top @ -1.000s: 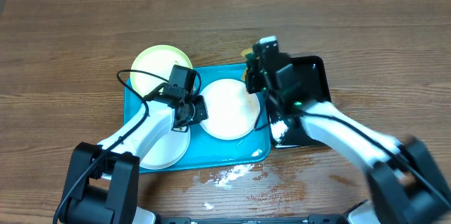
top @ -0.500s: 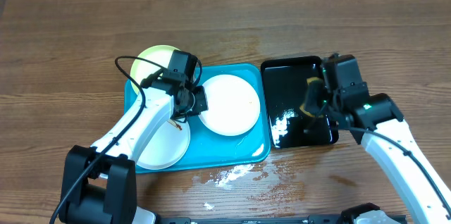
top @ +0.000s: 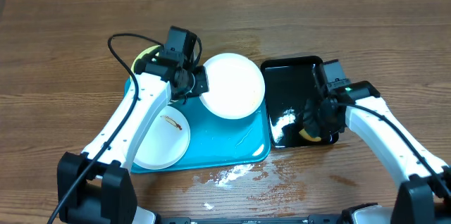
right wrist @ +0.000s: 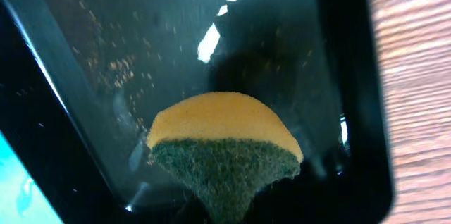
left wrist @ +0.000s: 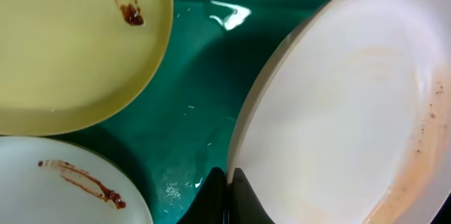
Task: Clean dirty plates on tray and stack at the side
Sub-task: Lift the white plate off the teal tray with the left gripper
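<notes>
Plate (left wrist: 345,111) in left gripper (left wrist: 227,194) looks white with faint brownish rim traces.

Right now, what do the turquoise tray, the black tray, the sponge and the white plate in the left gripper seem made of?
Turquoise tray: likely plastic, from its moulded rounded rim and wet sheen.
Black tray: glossy, probably plastic; sharp reflections.
Sponge: yellow foam with a coarse dark-green scouring layer.
White plate: smooth, low gloss; melamine or ceramic, cannot tell.
</notes>
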Robot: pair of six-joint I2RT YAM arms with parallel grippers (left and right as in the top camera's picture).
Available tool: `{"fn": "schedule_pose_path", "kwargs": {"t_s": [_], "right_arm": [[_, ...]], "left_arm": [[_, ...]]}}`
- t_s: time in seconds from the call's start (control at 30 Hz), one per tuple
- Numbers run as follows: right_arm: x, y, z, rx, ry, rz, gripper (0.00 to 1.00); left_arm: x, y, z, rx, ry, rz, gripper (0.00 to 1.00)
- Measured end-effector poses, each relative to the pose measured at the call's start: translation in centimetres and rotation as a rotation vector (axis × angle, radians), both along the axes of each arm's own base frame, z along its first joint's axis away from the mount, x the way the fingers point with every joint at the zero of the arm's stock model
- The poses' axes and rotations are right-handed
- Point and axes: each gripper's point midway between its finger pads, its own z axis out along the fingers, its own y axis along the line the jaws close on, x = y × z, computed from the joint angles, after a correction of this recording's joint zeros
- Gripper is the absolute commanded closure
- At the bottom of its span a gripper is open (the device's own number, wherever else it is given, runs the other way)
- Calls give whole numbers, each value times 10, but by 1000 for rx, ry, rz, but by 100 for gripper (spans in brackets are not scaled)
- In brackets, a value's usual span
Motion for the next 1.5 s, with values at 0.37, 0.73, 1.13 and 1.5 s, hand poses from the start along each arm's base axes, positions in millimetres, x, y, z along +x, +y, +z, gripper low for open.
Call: {"fn": "schedule_pose_path", "kwargs": {"t_s": [0.37,0.73,1.13,1.5], "right_arm": [[-3,7,-8,38,39,4,94],[17,13,-20,68,-62,-9,88],[19,17,-19,94,-70,-14,86],[16,17,-20,93,-56,-15,82]], "left_arm": [[33,-17,35,-2,-169,-40,96],[55,-65,60,5,-370,-114,96],[91,-125,58,125,-617,-270,96],[74,-183,126,484,-995,-358,96]]}}
